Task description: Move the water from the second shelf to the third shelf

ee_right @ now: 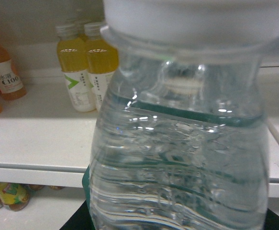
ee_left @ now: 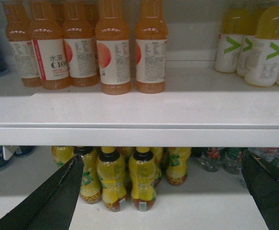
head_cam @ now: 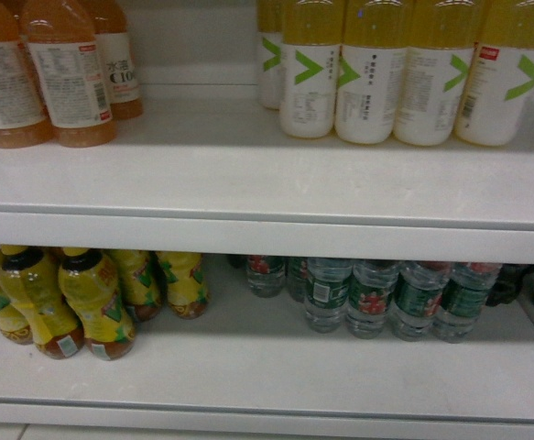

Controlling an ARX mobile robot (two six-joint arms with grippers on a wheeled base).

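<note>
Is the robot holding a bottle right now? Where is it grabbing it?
Probably: a water bottle fills the right wrist view, but the grip spot is hidden. The left pincer is open and holds nothing.

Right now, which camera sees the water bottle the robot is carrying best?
The right wrist view: the bottle fills it, clear and ribbed. The head and left wrist views don't show that bottle, only shelved ones.
</note>
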